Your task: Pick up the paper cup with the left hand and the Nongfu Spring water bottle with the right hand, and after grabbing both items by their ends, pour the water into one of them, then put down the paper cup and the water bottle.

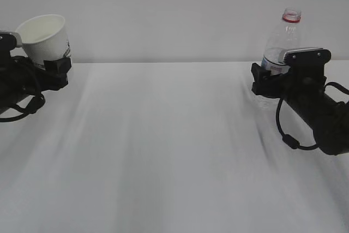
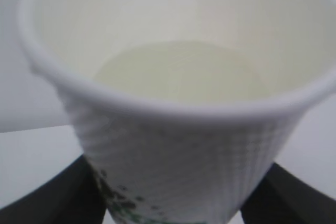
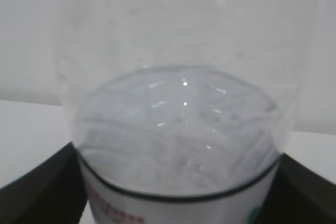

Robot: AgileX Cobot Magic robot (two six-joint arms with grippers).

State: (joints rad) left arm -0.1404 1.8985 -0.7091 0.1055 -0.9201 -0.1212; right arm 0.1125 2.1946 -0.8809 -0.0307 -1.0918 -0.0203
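White paper cup (image 2: 173, 145) in left fingers (image 2: 58, 198); only wrist view shows water (image 2: 178, 72); right fingers' grip unclear.

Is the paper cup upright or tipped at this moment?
Tipped. In the exterior view the paper cup leans with its mouth turned up and toward the left, clamped near its base by the left hand.
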